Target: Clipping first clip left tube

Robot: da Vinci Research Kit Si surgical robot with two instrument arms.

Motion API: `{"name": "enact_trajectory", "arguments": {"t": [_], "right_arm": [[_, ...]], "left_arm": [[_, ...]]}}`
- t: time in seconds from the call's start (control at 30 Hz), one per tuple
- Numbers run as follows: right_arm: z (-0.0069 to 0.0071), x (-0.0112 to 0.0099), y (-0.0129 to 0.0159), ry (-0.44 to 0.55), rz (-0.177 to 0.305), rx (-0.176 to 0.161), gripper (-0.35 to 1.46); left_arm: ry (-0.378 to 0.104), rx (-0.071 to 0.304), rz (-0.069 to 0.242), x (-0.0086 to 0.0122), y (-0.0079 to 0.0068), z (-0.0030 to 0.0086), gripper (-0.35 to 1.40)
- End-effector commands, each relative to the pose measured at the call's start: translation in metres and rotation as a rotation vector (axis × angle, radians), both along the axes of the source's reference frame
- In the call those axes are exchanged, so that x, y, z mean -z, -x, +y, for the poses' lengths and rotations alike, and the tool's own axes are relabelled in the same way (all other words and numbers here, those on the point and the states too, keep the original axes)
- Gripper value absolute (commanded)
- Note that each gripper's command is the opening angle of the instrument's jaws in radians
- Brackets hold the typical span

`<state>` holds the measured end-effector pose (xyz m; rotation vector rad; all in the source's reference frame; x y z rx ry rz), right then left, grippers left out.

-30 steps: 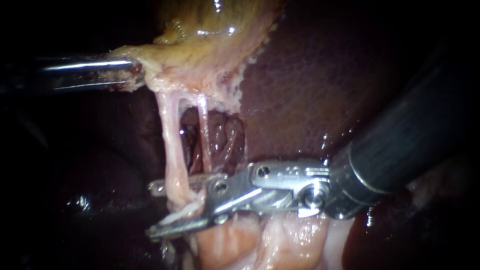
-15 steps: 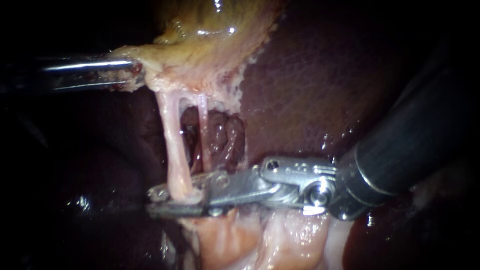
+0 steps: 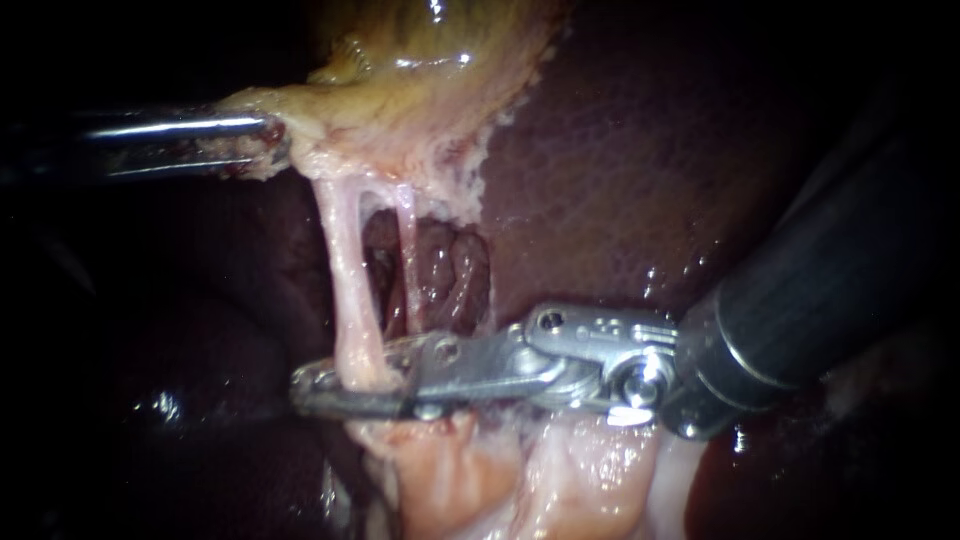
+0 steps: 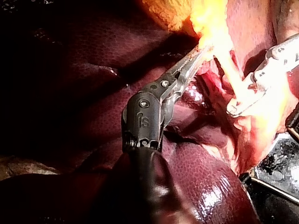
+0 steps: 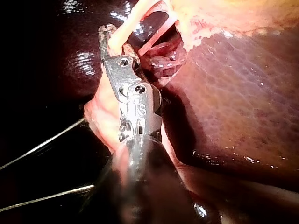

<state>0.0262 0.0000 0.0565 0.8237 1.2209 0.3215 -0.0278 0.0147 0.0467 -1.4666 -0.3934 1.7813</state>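
Note:
The yellow-tan gallbladder (image 3: 420, 60) is held up at its pale lower edge by my left instrument (image 3: 265, 145), its jaws shut on that tissue. Two pale tubes hang from it: the thicker left tube (image 3: 345, 270) and the thin right tube (image 3: 407, 250). My right instrument (image 3: 312, 388) lies across the left tube's lower end, with both jaws pressed on it from two sides. I cannot make out a clip apart from the jaws. The left wrist view shows the left instrument (image 4: 198, 56) biting the gallbladder (image 4: 210, 18). In the right wrist view the right instrument (image 5: 106, 39) clamps the left tube (image 5: 128, 25).
Dark red liver (image 3: 620, 180) fills the space behind and to the right of the tubes. Pale pink tissue (image 3: 470, 480) bulges under the right instrument's jaws. Two thin wires (image 5: 46, 140) run beside the right instrument's shaft.
The right instrument's jaws stood wide open around the left tube a second ago and have since closed onto it. Its shaft drew slightly to the right. The left instrument held still.

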Motion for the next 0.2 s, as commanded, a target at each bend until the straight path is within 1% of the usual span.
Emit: {"name": "enact_trajectory", "arguments": {"t": [0.03,0.2], "right_arm": [[0.0000,-0.0001,0.0000,0.000,0.001,0.001,-0.35],[0.0001,-0.0002,0.0001,0.000,0.001,0.001,-0.35]], "left_arm": [[0.000,-0.001,0.000,0.0000,0.0000,0.0000,-0.35],[0.000,-0.001,-0.001,0.0000,0.0000,0.0000,-0.35]]}}
